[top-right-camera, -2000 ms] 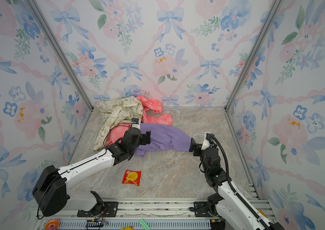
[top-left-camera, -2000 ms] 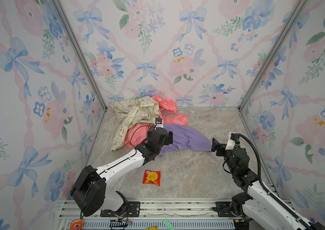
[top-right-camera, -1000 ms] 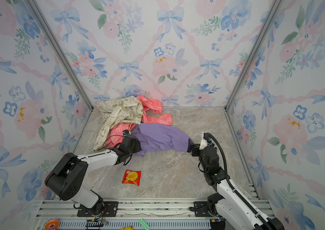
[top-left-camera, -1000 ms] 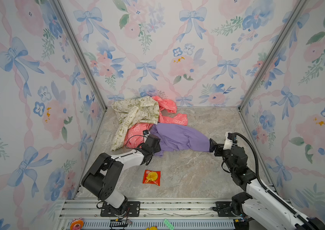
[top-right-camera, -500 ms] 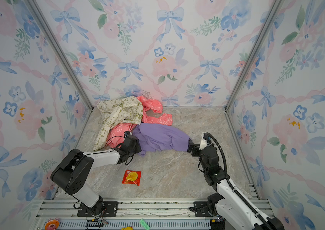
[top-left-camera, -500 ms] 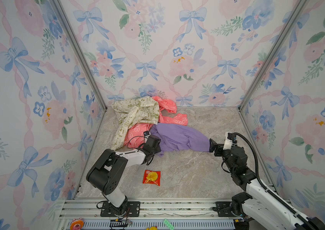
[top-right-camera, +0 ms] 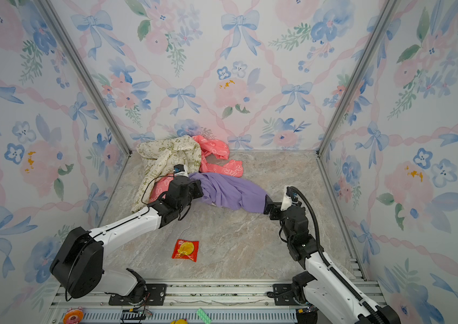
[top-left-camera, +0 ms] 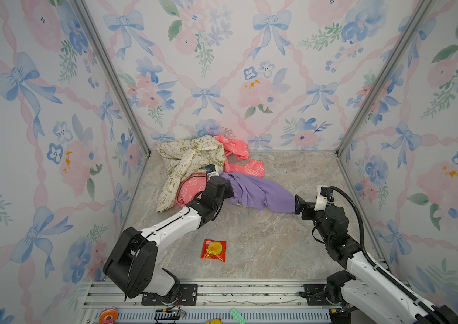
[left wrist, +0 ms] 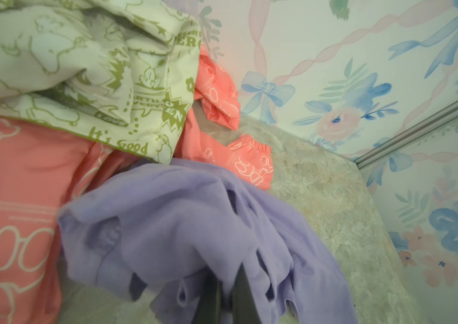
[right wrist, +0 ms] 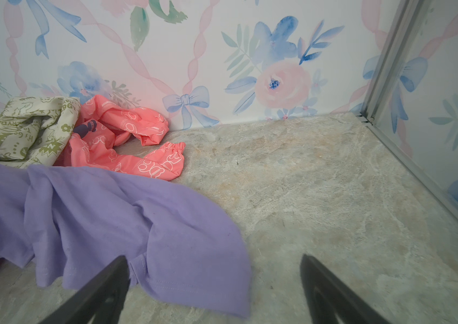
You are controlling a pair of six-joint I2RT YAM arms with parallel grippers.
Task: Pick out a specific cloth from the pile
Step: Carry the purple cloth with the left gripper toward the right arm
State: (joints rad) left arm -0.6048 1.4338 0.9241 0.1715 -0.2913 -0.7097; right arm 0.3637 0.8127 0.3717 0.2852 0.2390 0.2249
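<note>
Marbled grey-beige floor (top-left-camera: 264, 241) fills a small booth walled with pastel bow-and-flower wallpaper (top-left-camera: 222, 70). Nearest the camera, in both top views, a red-and-yellow packet (top-left-camera: 214, 250) lies alone on the floor between the two arms; neither wrist view shows it.

Farther in, the lavender cloth (top-left-camera: 258, 192) stretches across the middle of the floor, its left end touching the pile (top-left-camera: 194, 160). The left gripper (left wrist: 226, 296) is clamped on that left end. The left wrist view shows its dark fingers (left wrist: 243, 291) pressed together with purple fabric bunched around them; in the top views the wrist hides this.

The right gripper (right wrist: 214, 259) sits at the cloth's right end, jaws spread wide and holding nothing. The right wrist view shows one fingertip (right wrist: 118, 266) overlapping the hem and the other over bare floor.

Beyond, in the back left corner, the pile heaps cream fabric (top-left-camera: 191, 157) with green print over coral-pink fabric (top-left-camera: 239, 151) with white outlines.
</note>
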